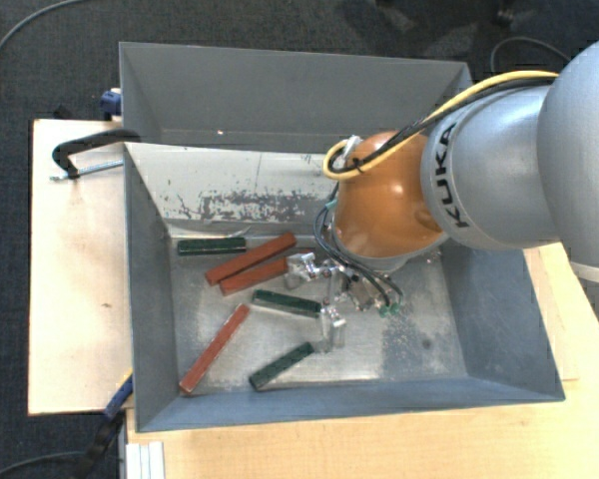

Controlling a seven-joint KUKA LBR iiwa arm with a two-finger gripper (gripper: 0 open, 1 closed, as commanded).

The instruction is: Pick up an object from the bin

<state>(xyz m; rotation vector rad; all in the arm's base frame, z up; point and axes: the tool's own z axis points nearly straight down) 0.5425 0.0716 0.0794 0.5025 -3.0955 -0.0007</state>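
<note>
Steel gripper (pixel 317 295) low over flat bars on the scuffed grey bin (pixel 280 98) floor.
Camera view: its two shiny fingers stand apart, one on each side of the right end of a dark green rectangular bar (pixel 280 302) mid-bin. Two red-brown bars (pixel 252 263) lie just behind it and a second green bar (pixel 281 364) in front.

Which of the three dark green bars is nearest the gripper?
The middle green bar, its right end by the gripper; the upper-left green bar and front green bar lie farther off.
</note>
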